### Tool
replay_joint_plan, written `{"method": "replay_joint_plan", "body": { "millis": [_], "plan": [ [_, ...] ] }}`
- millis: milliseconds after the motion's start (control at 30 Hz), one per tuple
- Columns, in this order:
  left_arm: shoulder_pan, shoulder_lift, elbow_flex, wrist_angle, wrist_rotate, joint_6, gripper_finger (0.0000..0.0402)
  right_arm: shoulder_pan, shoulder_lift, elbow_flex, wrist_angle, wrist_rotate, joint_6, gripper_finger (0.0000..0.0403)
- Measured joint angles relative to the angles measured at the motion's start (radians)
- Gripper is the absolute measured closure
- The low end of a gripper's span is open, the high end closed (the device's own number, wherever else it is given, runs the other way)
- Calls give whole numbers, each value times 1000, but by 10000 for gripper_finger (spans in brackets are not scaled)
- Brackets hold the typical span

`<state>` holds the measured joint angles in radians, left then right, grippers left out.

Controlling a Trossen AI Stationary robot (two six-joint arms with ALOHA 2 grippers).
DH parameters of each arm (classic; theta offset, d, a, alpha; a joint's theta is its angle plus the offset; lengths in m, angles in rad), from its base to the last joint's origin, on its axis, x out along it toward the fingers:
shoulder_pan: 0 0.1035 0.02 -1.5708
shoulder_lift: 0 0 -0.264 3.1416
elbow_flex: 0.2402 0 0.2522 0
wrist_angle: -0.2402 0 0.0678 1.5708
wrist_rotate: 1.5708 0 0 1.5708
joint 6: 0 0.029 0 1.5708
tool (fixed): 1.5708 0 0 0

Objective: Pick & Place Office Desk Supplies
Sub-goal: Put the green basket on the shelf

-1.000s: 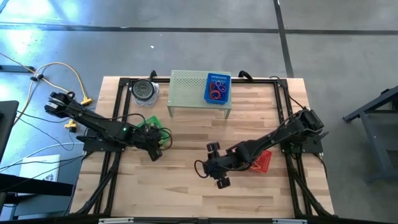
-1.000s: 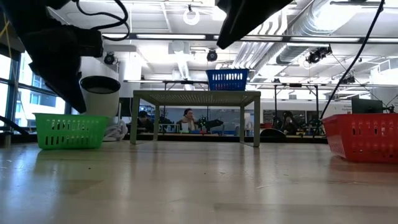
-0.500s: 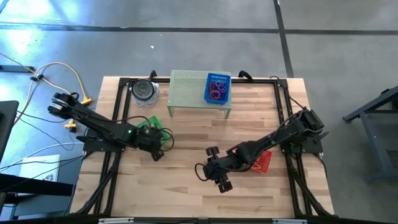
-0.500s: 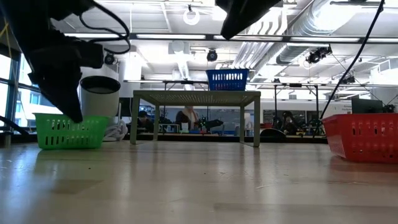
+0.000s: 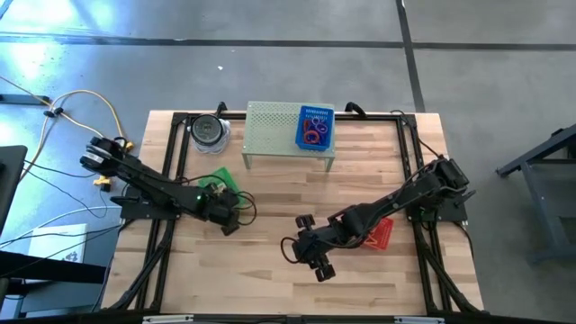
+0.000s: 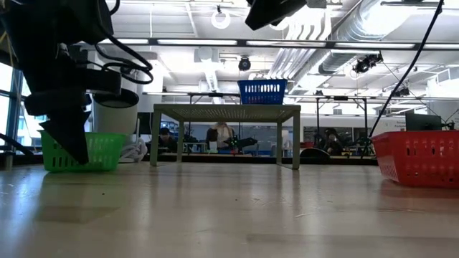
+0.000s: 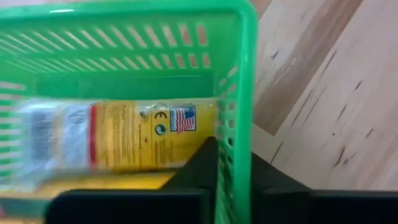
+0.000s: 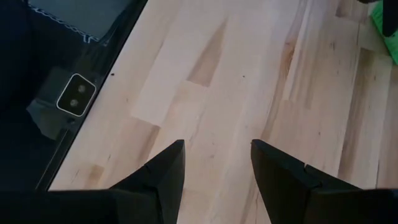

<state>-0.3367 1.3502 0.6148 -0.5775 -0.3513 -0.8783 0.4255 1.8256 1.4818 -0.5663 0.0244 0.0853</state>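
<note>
While both dark arms reach in over the wooden table (image 5: 270,270), the pale green perforated stand (image 5: 270,135) sits at its back edge, carrying a blue basket (image 5: 315,111) on the right part of its top. A red basket (image 5: 385,236) lies near the table's right side, partly under the right arm, and a green basket (image 5: 219,176) sits toward the left side, forward of a round dark-lidded jar (image 5: 209,131) at the back left corner. The left gripper (image 7: 239,158) is at the green basket, its two dark fingers pressed onto the basket's slotted wall, one inside and one outside. The right gripper (image 8: 217,149) hangs over bare wood near the table's middle, fingers spread apart with nothing between them. Red and purple band loops (image 5: 312,136) lie inside the blue basket. A yellow labelled oblong piece (image 7: 143,137) lies on the floor of the green basket, just beside the pinched wall.
</note>
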Motion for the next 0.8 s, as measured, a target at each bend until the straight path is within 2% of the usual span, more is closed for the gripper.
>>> {"method": "replay_joint_plan", "body": {
  "millis": [67, 200, 433, 600, 800],
  "plan": [
    [-1, -3, 3, -6, 4, 13, 393, 0, 0, 0, -4, 0, 0, 230],
    [-18, -5, 50, -56, 33, 66, 400, 3, 0, 0, -34, -1, 3, 230],
    [-82, -6, 289, -284, 58, 155, 400, 17, 0, 0, -87, -5, 45, 230],
    [-140, -6, 464, -414, 76, 314, 401, 33, 0, 0, -88, -5, 45, 230],
    [-114, -6, 611, -504, 85, 592, 401, 42, 0, 0, -88, -3, 49, 230]
  ]
}}
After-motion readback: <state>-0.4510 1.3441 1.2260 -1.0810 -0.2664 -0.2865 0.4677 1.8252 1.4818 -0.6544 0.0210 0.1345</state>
